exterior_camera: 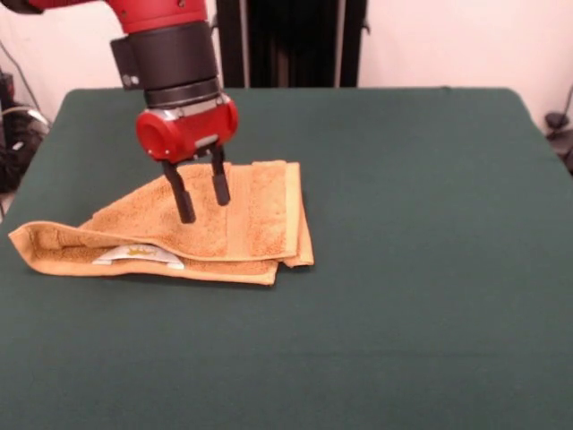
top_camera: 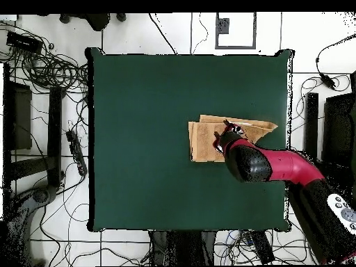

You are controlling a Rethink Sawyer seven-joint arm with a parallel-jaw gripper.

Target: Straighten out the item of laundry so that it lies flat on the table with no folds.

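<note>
Front view: folded orange-tan towel lies on the green bench, white label showing at its near edge; the gripper stands over it, fingers apart, tips at the cloth. Overhead view: towel right of bench centre, arm partly covering it.

Orange-tan towel lies folded on the dark green table, right of centre. The red and black arm reaches in from the right, its head covering the towel's right part. Cables lie on the floor at left.
</note>
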